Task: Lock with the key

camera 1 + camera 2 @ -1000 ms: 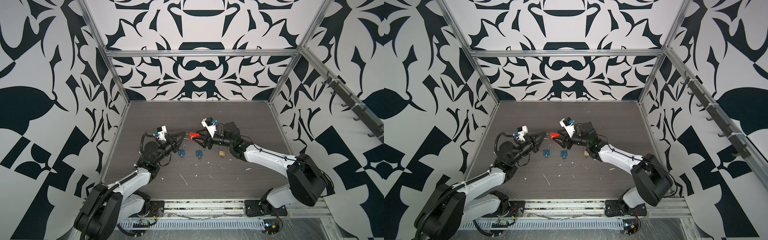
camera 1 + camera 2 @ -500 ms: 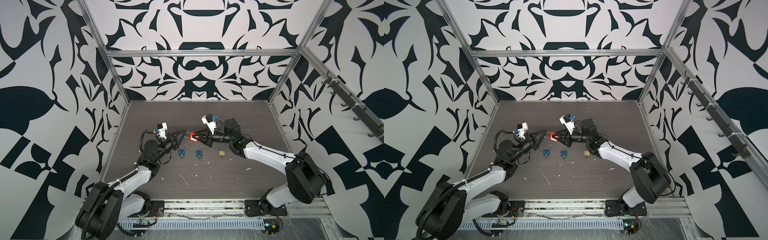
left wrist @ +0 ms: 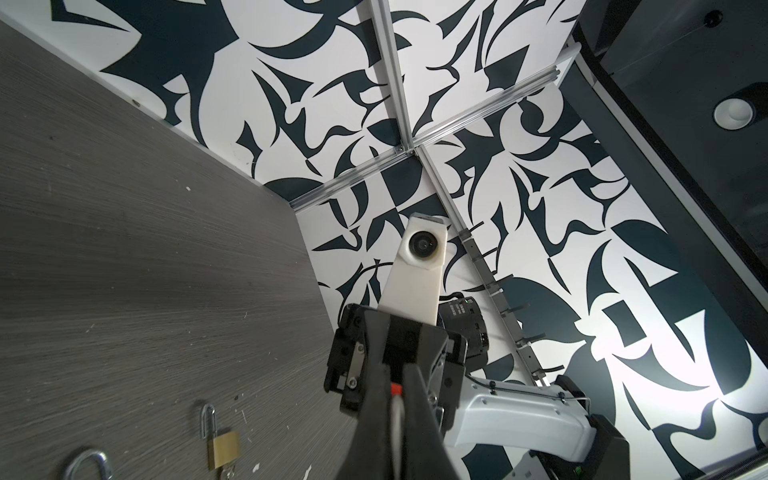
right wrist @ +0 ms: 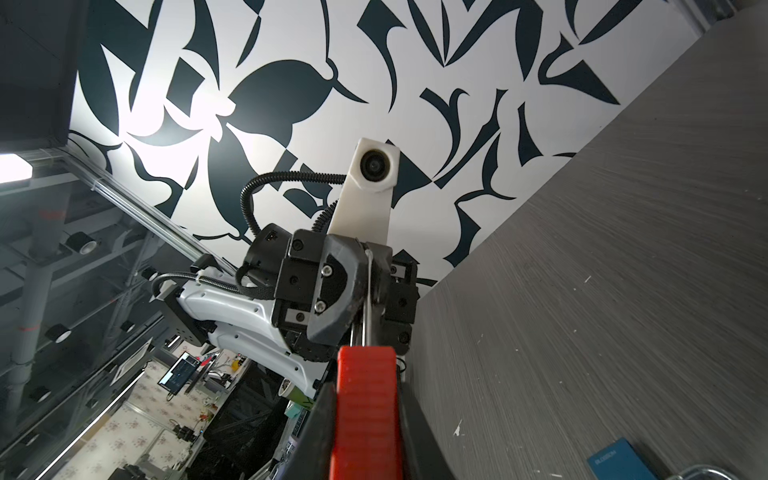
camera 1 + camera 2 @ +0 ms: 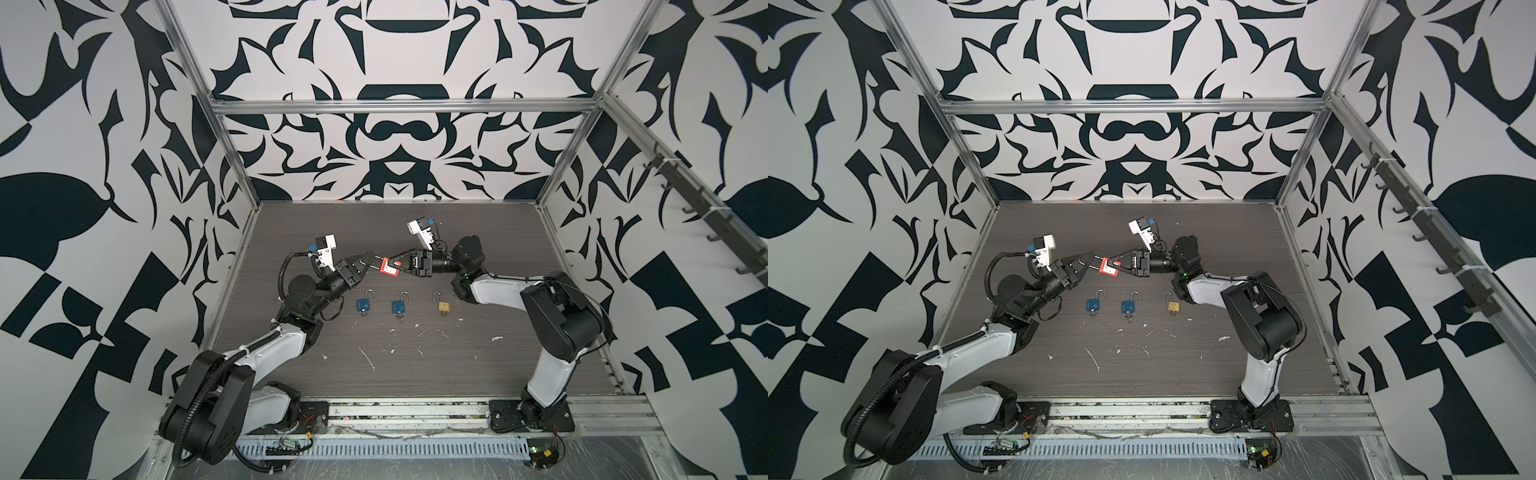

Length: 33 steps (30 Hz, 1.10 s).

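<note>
**Count.** There are four padlocks: one red, two blue and one brass. There are two arms.

**Held item.** The red padlock (image 5: 390,271) is off the tabletop (image 5: 478,374), between the two arms. The left gripper (image 5: 370,261) has its jaws together on the silver shackle (image 5: 376,264). The right gripper (image 5: 395,267) has its jaws clamped on the red body. The two grippers face each other, almost tip to tip.

**On the tabletop.** Three locks lie in a row, apart from one another: a blue padlock (image 5: 364,304), a second blue padlock (image 5: 398,306), and the brass padlock (image 5: 444,306), which is nearest the right arm. Their shackles look open. A small metal piece, apparently a key (image 5: 365,314), projects from the lower end of each. Whether a key sits in the red padlock cannot be told.

**Differences between views.**
- **Top views:** only these show all four locks at once.
- **Left wrist view:** shows the brass padlock (image 3: 223,442) and the bare shackle of one other lock at the frame edge. Only a sliver of red (image 3: 396,377) shows between the jaws.
- **Right wrist view:** shows the ribbed red body (image 4: 365,411) filling the gap between its jaws. The shackle (image 4: 367,316) runs up into the left gripper, and one corner of a blue padlock (image 4: 619,463) is visible.
</note>
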Each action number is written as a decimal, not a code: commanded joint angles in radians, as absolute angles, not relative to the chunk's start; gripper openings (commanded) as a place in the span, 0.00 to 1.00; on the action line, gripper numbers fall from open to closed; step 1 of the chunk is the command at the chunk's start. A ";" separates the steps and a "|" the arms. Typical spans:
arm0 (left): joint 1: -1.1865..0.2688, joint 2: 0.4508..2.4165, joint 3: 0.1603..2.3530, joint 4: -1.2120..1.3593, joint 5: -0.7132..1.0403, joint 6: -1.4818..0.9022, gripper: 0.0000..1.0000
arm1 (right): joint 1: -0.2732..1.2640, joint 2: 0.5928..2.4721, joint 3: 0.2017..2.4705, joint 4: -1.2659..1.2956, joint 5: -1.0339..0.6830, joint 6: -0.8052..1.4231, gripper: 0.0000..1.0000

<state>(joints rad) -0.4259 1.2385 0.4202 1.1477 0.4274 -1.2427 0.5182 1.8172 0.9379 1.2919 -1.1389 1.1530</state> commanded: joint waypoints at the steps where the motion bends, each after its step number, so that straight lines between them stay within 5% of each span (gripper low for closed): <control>1: -0.457 1.247 0.420 1.304 0.584 -1.254 0.00 | 0.517 1.801 0.985 1.433 -1.101 1.246 0.00; 33: -0.561 1.463 0.481 1.426 0.672 -1.210 0.00 | 0.566 1.829 1.111 1.292 -1.080 1.245 0.00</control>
